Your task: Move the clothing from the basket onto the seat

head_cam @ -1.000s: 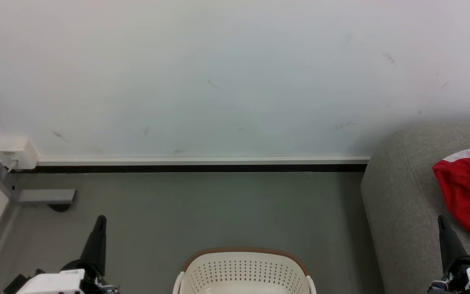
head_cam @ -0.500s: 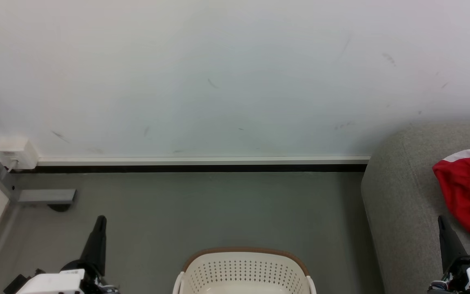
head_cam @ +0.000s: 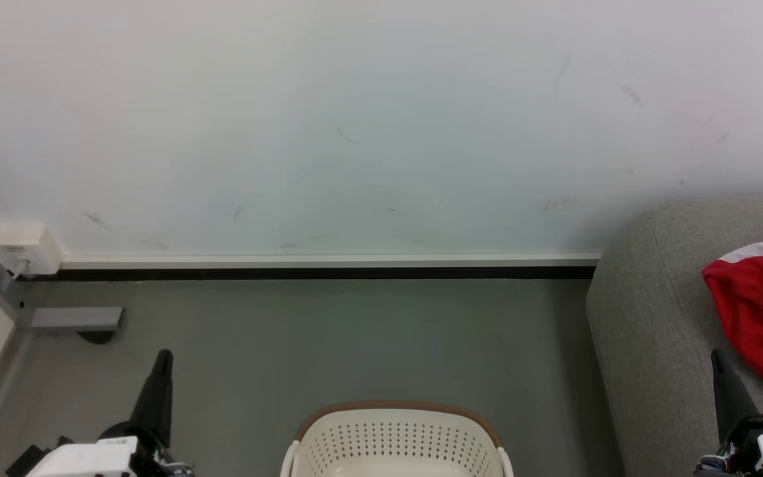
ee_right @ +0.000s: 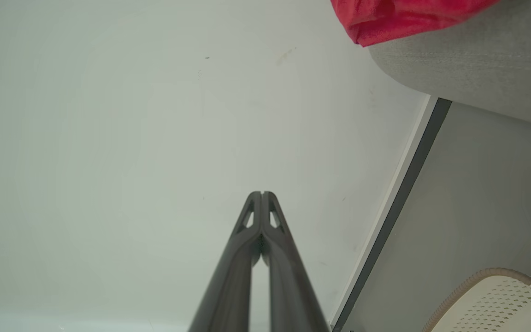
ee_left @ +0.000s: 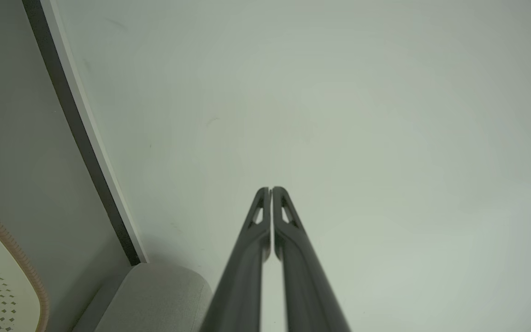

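Nearest us in the head view, our two grippers rise from the bottom corners, fingers pointing up. The left gripper [ee_left: 270,190] stands at the lower left over the grey floor [head_cam: 355,338]. Its wrist view shows its two dark fingers pressed together, tips meeting, with nothing between them. The right gripper [ee_right: 262,193] stands at the lower right, in front of the seat's edge. Its wrist view shows its fingers likewise closed tip to tip and empty.

Between the grippers, at the bottom middle, the basket [head_cam: 398,405] sits on the floor, cream with small holes and a brown rim. Its far wall and rim are in frame; the rest is cut off by the bottom edge.

To the right of the basket is the seat [head_cam: 646,331], light grey with a rounded corner and a stitched seam. The clothing [head_cam: 759,305] lies on the seat at the right edge of the head view. It is a crumpled red heap with a white stripe, well apart from the basket and near the right gripper.

Farther back, the floor ends at a skirting [head_cam: 328,262], white over black. At its left end a small white socket box [head_cam: 24,246] sits on the wall [head_cam: 355,119], which is pale with faint scuffs.
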Tool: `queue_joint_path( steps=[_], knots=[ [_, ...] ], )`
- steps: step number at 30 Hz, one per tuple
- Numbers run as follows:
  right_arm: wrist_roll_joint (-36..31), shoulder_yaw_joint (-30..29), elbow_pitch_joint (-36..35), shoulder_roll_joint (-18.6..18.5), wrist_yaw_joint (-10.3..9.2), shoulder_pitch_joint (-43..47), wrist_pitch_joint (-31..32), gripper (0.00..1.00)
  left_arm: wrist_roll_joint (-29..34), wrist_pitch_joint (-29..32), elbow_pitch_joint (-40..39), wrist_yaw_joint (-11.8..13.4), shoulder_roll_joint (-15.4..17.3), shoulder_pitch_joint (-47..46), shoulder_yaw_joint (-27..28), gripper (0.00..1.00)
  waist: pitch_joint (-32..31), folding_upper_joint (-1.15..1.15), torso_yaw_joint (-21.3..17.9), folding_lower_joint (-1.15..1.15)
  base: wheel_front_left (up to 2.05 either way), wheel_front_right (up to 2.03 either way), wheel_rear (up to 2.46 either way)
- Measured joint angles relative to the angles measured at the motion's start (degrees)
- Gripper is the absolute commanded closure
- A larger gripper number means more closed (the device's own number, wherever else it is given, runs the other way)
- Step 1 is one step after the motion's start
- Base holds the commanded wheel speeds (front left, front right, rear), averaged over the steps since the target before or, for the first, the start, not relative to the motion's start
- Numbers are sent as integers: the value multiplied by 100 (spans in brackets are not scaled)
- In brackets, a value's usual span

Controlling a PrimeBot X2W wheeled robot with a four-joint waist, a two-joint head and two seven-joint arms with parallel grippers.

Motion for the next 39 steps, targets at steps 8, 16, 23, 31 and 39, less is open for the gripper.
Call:
queue_joint_path(
  steps=[8,16,23,31,39],
  knots=[
    [-1,-3,0,2,0,0,0,100,0,0,0,0,0,0,0,100,0,0,0,0,0,0,0],
    [-1,-5,0,4,0,0,4,100,0,0,0,0,0,0,0,100,0,0,0,0,0,0,0],
    [-2,-8,0,5,0,-1,4,100,0,0,0,0,0,0,0,100,0,0,0,0,0,0,0],
    [-2,-10,0,7,0,-1,5,100,0,0,0,0,0,0,0,100,0,0,0,0,0,0,0],
    [-3,-12,1,9,0,-1,5,100,0,0,0,0,0,0,0,100,0,0,0,0,0,0,0]
  ],
)
